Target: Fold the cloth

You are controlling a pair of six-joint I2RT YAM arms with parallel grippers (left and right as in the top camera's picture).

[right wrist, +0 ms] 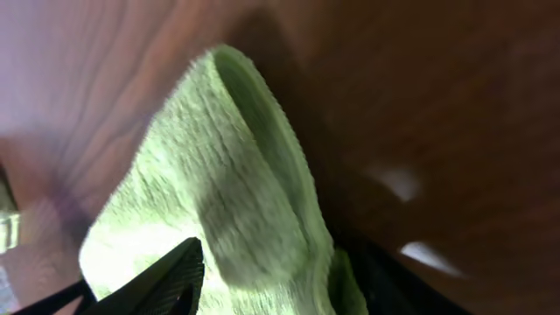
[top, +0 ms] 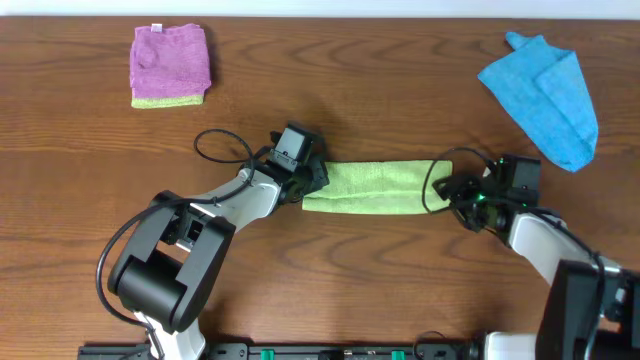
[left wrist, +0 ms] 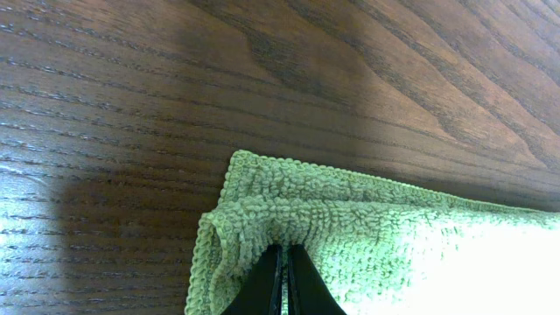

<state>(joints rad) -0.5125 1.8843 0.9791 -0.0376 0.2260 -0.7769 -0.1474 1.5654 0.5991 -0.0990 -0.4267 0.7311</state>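
The light yellow-green cloth [top: 385, 187] lies as a long folded strip in the middle of the wooden table. My left gripper [top: 312, 180] is at its left end, shut on the folded corner; in the left wrist view the black fingers [left wrist: 284, 267] pinch the terry cloth [left wrist: 350, 227]. My right gripper [top: 452, 188] is at the cloth's right end. In the right wrist view the cloth [right wrist: 227, 192] sits bunched between the two fingers [right wrist: 271, 280], which are closing on it. A white tag is visible at the purple cloth's back edge.
A purple folded cloth with a lime edge [top: 170, 65] lies at the back left. A bright blue cloth [top: 545, 85] lies at the back right. A black cable [top: 225, 150] loops on the table by the left arm.
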